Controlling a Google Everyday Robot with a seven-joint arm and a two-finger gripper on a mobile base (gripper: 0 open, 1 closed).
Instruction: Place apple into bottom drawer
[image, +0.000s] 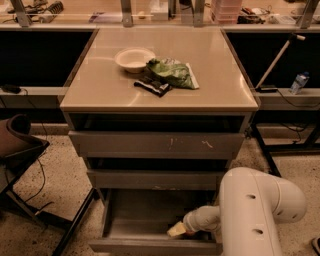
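Note:
The bottom drawer (140, 222) of the grey cabinet is pulled open, and its flat front (150, 246) faces me. My white arm (252, 210) reaches in from the lower right. My gripper (178, 230) is low inside the drawer, near its front right part, with a pale yellowish tip showing. The apple is not clearly in view; the gripper and the arm hide that part of the drawer floor.
On the cabinet top (100, 95) are a white bowl (134, 58), a green bag (172, 73) and a dark packet (152, 86). The two upper drawers (155, 144) stand slightly open. A dark chair (17, 145) is at the left, a water bottle (299, 82) at the right.

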